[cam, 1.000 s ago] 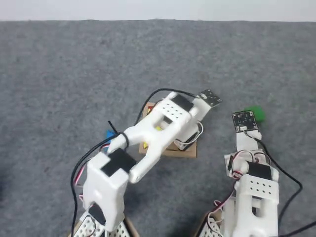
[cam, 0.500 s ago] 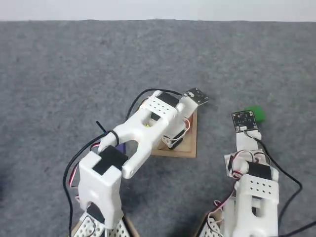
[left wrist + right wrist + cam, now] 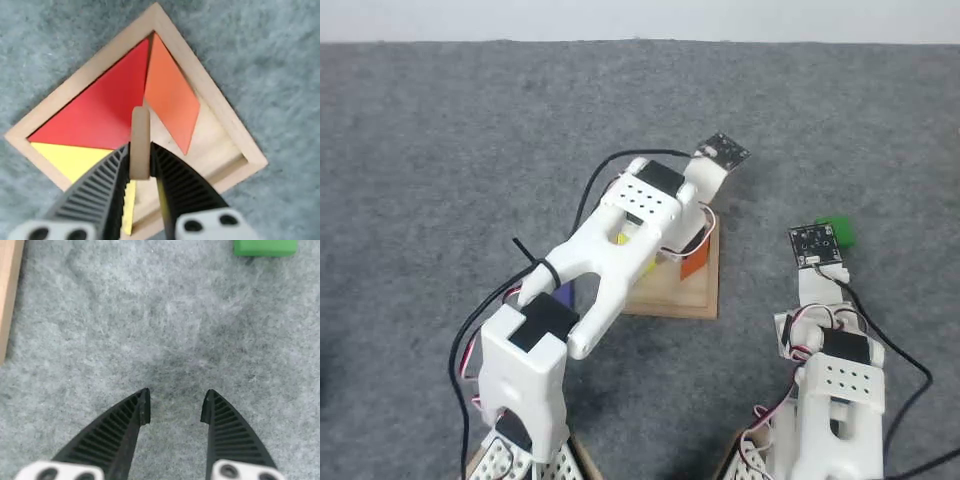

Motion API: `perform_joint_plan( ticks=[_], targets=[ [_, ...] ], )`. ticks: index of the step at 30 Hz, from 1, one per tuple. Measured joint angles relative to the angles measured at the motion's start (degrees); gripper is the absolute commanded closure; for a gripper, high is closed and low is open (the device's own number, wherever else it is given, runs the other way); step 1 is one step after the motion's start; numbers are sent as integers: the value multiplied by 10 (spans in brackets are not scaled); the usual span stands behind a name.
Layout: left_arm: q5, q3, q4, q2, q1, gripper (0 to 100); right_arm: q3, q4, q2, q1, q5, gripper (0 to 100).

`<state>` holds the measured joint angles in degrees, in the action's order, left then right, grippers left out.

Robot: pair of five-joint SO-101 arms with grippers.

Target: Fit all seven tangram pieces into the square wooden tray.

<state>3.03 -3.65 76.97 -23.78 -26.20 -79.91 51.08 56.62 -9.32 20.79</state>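
Clamped shut, the left claw (image 3: 140, 150) grips a thin tan piece (image 3: 140, 125) that stands on edge between its ribbed fingers (image 3: 107, 175). It hangs over the square wooden tray (image 3: 216, 97), which lies near the middle of the grey carpet (image 3: 440, 150). The left arm (image 3: 610, 260) stretches from the near left across the tray's left half.

Inside the tray a red triangle (image 3: 100, 112) lies flat, and an orange parallelogram (image 3: 172, 97) touches it along one straight edge where both run into a corner. A yellow triangle (image 3: 75, 159) lies against the red triangle's other long side. The held tan piece sits above the line where red and orange meet, with bare tray floor (image 3: 220, 142) beside the orange shape. From above, the orange parallelogram (image 3: 695, 262) lies by the tray's right rim (image 3: 712, 280) and a bit of yellow (image 3: 623, 238) peeks out through the opening in the arm.

A purple piece (image 3: 563, 293) lies on the carpet just left of the tray, partly under the left arm.

At the near right, the right claw (image 3: 177, 401) points at bare carpet with its jaws spread and nothing between them. A green piece (image 3: 265, 247) lies on the carpet beyond it, well right of the tray, whose wooden edge (image 3: 8, 290) shows off to its left.
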Motion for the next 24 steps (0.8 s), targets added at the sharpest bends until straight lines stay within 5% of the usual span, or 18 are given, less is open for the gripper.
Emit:
perform_joint_plan(
  ticks=[13, 24],
  targets=[
    [-4, -4, -18, -32, 59, 963, 0, 0, 0, 0, 0, 805],
    [42, -8, -18, -57, 32, 916, 0, 0, 0, 0, 0, 805]
  ],
)
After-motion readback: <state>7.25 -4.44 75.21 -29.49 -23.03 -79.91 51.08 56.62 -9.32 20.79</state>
